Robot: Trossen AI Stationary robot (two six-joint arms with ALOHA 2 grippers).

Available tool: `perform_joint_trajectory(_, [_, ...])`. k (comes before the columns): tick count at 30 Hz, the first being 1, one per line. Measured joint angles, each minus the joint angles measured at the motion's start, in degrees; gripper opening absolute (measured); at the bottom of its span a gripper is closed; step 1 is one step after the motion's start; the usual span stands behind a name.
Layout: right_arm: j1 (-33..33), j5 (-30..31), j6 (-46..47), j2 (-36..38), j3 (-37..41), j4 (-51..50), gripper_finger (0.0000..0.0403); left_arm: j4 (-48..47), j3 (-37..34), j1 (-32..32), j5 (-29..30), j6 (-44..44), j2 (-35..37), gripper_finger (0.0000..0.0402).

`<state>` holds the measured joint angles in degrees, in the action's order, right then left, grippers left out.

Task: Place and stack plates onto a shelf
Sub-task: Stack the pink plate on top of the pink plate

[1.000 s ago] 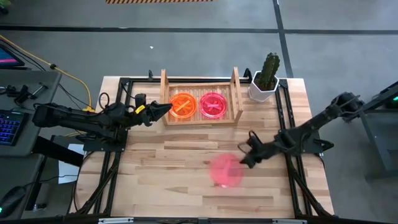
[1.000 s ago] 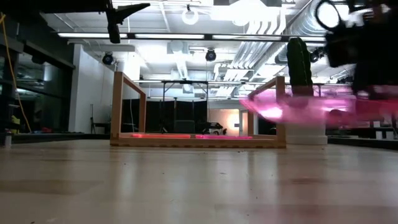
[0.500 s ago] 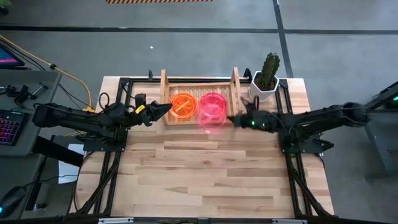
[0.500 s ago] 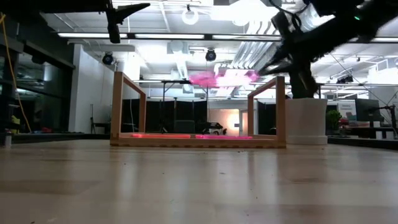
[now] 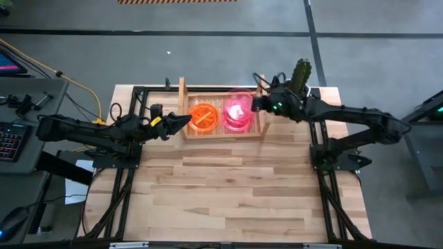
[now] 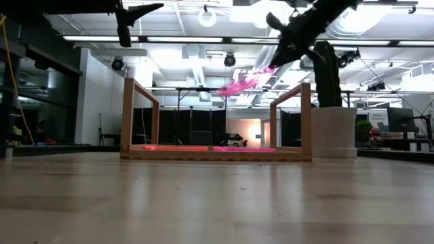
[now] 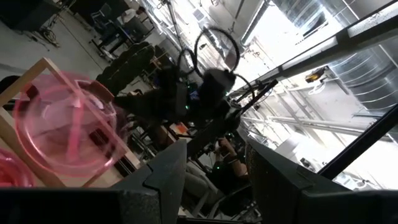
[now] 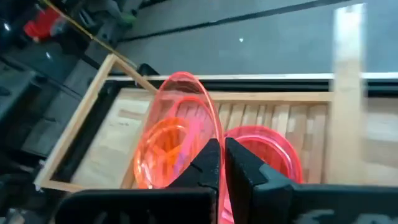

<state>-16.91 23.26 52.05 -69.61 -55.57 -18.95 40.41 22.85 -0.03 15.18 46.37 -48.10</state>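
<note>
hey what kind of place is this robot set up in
Probably a robotics lab in an industrial hall: exposed ducts and strip lights overhead, a bare floor around the table, and a keyboard on a side desk.

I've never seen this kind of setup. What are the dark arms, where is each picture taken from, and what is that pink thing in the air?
Two robot arms work at a wooden table. One picture looks straight down, one sits at table height, and one camera rides on each wrist. The right gripper pinches a tilted pink plate by its rim, above the shelf, a low wooden rack. On the rack lie an orange plate and a pink stack. The left gripper waits open beside the rack. A potted cactus stands nearby.
</note>
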Motion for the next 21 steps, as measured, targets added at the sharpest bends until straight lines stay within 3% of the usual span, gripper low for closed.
perform_joint_trajectory(10, [-5.51,-2.1,-6.08,-16.95,-12.03,-11.81,0.0,0.06,0.0,0.0,0.0,0.03,0.0,0.0156])
perform_joint_trajectory(21, [-6.33,-5.34,-5.8,-25.9,-13.53,-10.21,0.0,0.19,0.0,0.0,0.0,0.04,0.0,0.0156])
